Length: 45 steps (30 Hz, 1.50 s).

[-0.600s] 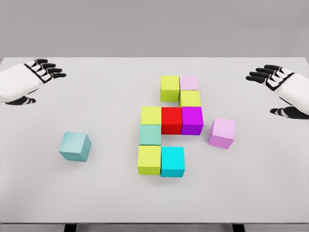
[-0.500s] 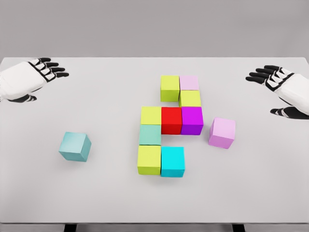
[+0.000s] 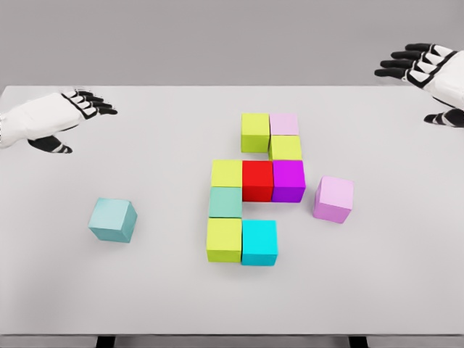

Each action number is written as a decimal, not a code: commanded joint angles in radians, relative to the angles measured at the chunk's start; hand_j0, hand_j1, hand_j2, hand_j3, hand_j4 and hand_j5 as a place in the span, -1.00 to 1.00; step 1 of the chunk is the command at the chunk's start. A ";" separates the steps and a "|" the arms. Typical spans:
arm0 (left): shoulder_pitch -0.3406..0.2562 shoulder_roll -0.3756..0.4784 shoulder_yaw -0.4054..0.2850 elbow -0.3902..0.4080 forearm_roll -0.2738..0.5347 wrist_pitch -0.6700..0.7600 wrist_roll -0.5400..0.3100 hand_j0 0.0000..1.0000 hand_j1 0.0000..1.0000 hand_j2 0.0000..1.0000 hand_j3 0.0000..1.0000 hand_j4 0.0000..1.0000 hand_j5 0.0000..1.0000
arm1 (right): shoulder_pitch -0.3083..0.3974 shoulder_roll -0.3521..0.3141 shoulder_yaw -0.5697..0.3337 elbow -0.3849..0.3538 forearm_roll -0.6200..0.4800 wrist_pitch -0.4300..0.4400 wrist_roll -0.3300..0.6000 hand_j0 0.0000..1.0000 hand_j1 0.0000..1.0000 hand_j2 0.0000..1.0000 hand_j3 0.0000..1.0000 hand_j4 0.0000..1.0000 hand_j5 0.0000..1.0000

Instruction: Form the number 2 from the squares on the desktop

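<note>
Coloured cubes sit grouped mid-table: a lime cube (image 3: 255, 132) and a pale pink cube (image 3: 284, 124) at the top, another lime cube (image 3: 286, 148) under them, then a row of lime (image 3: 227, 173), red (image 3: 257, 180) and purple (image 3: 288, 180). Below come a sea-green cube (image 3: 225, 202), a lime cube (image 3: 224, 239) and a cyan cube (image 3: 259, 242). A loose pink cube (image 3: 334, 199) lies to the right, a loose teal cube (image 3: 113, 220) to the left. My left hand (image 3: 69, 116) hovers open at far left. My right hand (image 3: 428, 72) is open, raised at the upper right.
The grey table (image 3: 145, 297) spans the view, its front edge near the bottom. A plain grey wall stands behind it.
The right hand has risen and pulled back toward the upper right corner. The left hand has reached a little rightward over the table. No cube has moved.
</note>
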 commanded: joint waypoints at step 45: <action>-0.074 0.233 -0.357 -0.323 0.191 0.000 -0.007 1.00 1.00 1.00 1.00 1.00 1.00 | -0.236 0.093 0.521 -0.059 0.252 0.000 0.280 0.77 0.77 0.77 0.77 0.77 0.77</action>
